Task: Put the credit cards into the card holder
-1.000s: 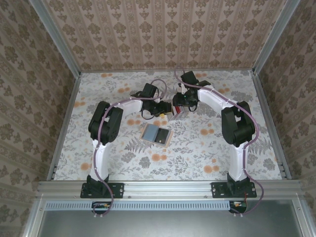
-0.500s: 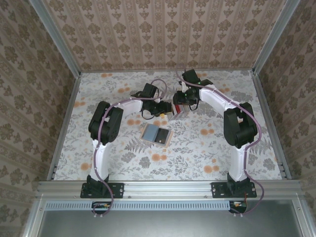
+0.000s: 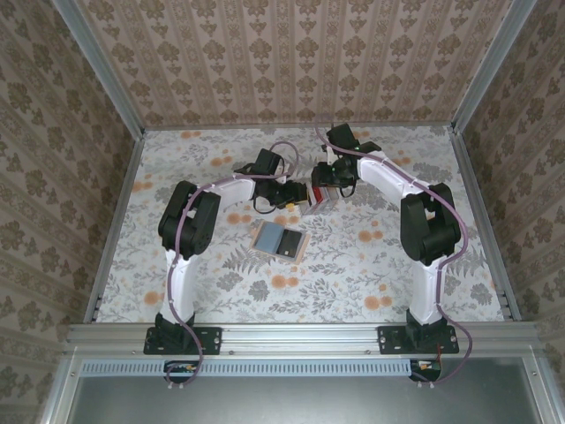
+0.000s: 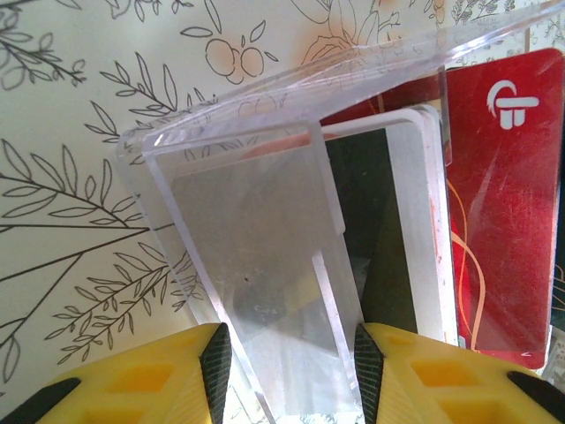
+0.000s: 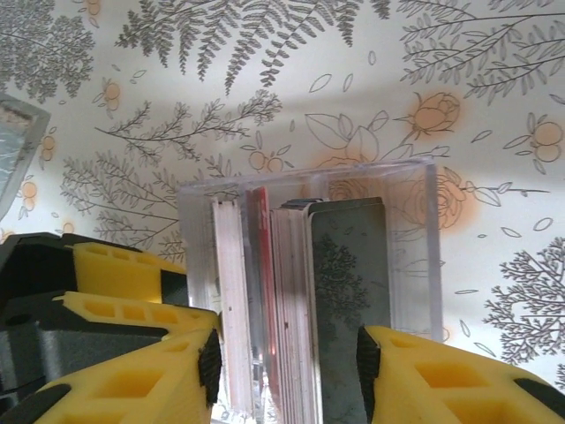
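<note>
Top external: cards (image 3: 318, 196) sit between both grippers, just behind holder (image 3: 278, 239); holder tan, lies open on table, grey-blue inside up. Left wrist: left gripper (image 4: 291, 375) pinches clear box (image 4: 256, 221); cards red, white, black. Right wrist: right gripper (image 5: 287, 367) part open at card stack, edge-on.

The only sign to be made out is a white emblem (image 4: 512, 104), a rounded, letter-like mark, at the upper right of the left wrist frame on the red one of the credit cards (image 4: 503, 238); no words or numbers are legible.
</note>
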